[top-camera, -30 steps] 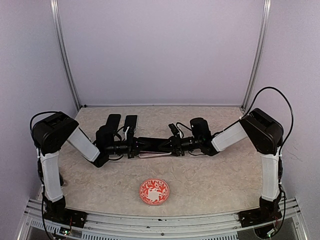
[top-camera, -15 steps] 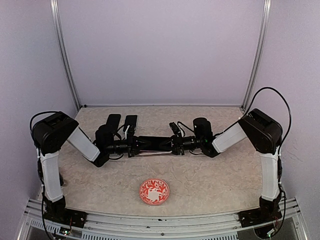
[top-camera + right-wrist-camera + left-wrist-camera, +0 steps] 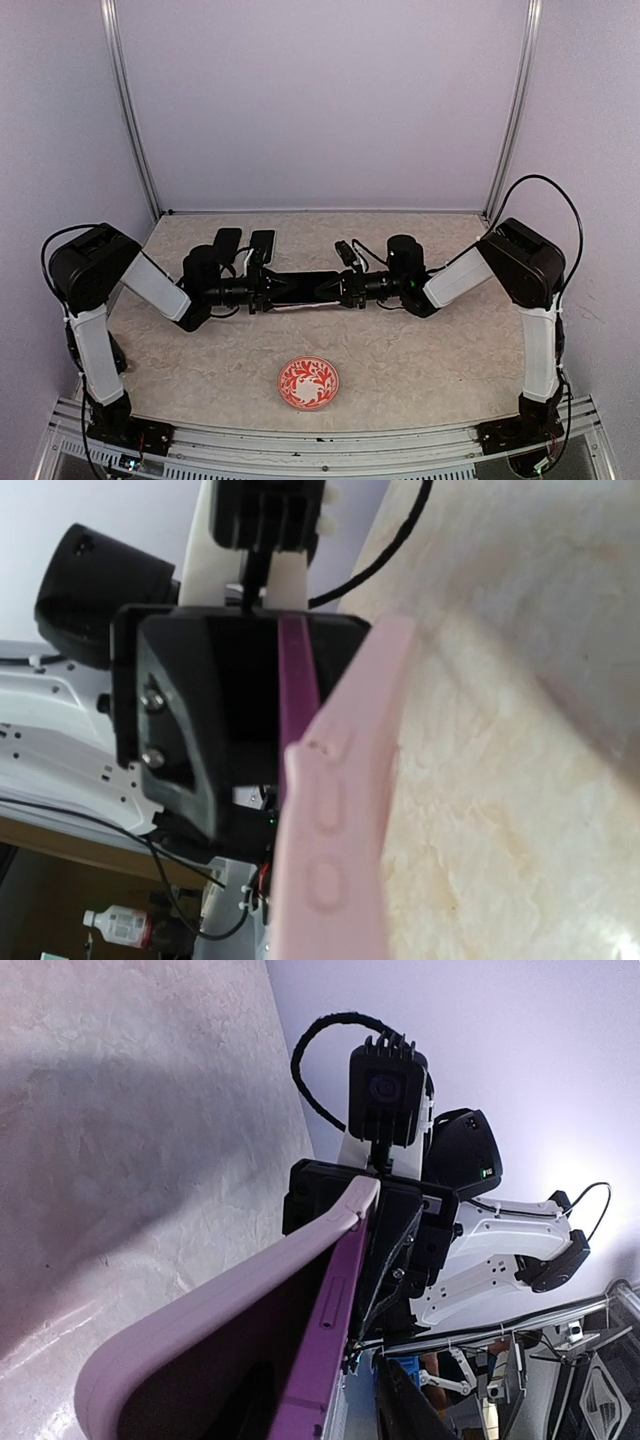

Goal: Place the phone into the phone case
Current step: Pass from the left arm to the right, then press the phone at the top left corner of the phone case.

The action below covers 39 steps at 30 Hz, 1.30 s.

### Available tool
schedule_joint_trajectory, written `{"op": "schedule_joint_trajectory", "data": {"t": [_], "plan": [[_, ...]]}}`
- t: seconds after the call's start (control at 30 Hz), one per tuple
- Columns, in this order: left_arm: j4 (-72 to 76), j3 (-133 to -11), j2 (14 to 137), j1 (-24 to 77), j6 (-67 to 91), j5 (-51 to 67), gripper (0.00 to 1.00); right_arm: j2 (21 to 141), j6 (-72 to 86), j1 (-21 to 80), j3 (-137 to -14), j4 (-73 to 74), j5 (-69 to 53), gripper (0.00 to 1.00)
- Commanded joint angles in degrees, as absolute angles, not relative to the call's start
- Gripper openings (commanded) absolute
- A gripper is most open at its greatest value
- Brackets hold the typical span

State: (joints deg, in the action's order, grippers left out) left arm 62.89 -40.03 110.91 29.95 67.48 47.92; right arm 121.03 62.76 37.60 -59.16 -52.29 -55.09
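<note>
Fingers: right gripper (image 3: 332, 288) clamped on phone case (image 3: 340, 810); left gripper (image 3: 272, 290) partly open, exact spread unclear.

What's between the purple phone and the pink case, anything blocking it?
Nothing visible does. The purple phone lies right against the pink case, with no other object between them in either wrist view.
</note>
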Motion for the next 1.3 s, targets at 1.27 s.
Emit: {"op": "schedule_joint_trajectory", "data": {"t": [1.27], "plan": [[42.6,-42.4,95.8,31.1,49.4,49.3,0.69,109.7,55.6,37.2,-56.5,-53.9,-64.9,0.0]]}}
